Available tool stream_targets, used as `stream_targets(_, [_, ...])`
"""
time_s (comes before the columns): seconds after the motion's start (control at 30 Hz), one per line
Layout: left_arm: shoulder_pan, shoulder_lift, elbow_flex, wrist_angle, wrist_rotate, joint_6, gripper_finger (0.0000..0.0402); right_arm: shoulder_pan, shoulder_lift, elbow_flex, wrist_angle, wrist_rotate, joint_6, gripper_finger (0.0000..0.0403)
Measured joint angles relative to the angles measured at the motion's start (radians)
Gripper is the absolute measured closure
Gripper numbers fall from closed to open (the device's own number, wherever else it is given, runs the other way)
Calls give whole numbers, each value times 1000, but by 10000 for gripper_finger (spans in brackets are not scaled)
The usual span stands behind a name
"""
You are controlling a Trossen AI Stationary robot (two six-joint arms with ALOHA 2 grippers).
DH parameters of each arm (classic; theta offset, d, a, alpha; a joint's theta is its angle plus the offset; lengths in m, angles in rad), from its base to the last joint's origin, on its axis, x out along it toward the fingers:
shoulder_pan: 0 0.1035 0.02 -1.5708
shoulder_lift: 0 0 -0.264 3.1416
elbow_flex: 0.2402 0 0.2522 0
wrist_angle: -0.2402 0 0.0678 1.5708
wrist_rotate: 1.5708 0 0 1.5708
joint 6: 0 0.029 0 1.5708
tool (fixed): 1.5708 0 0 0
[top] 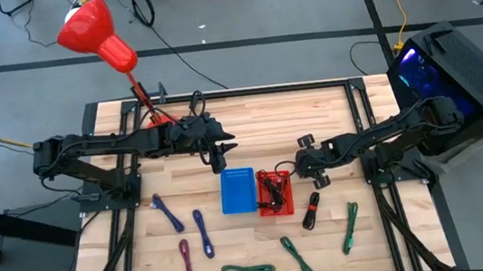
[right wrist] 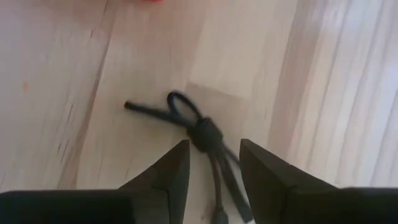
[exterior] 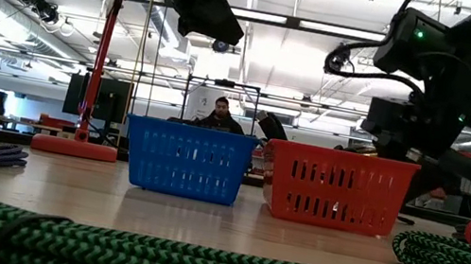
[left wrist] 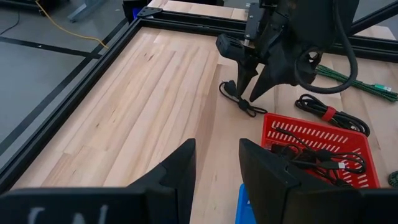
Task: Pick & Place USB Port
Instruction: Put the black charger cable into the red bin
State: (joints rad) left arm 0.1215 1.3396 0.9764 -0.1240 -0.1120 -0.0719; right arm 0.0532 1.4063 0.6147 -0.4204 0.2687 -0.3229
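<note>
Black knotted USB cable point(right wrist: 202, 134) flat on desk point(right wrist: 62, 93), long axis diagonal, right gripper point(right wrist: 214, 163) released above, hidden in high view, left gripper point(left wrist: 217, 165) released, empty.

The far half of the pale wooden table point(top: 249, 121) lies bare between the two arms. Nearer the middle, the blue plastic basket point(top: 238, 191) and red plastic basket point(top: 275, 193) stand side by side, nearly touching. Braided purple, maroon and green cable bundles point(top: 248, 269) are scattered across the near strip, with gaps between them.
</note>
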Motion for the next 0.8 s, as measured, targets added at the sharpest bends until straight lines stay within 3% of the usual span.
stream_targets(0.37, [0, 0, 0, 0, 0, 2, 275, 0, 5, 1, 3, -25, 6, 261])
stream_targets(0.7, [0, 0, 0, 0, 0, 5, 275, -6, 96, 4, 38, -18, 7, 261])
stream_targets(0.8, [0, 0, 0, 0, 0, 5, 275, -18, 98, 4, 55, -16, 11, 277])
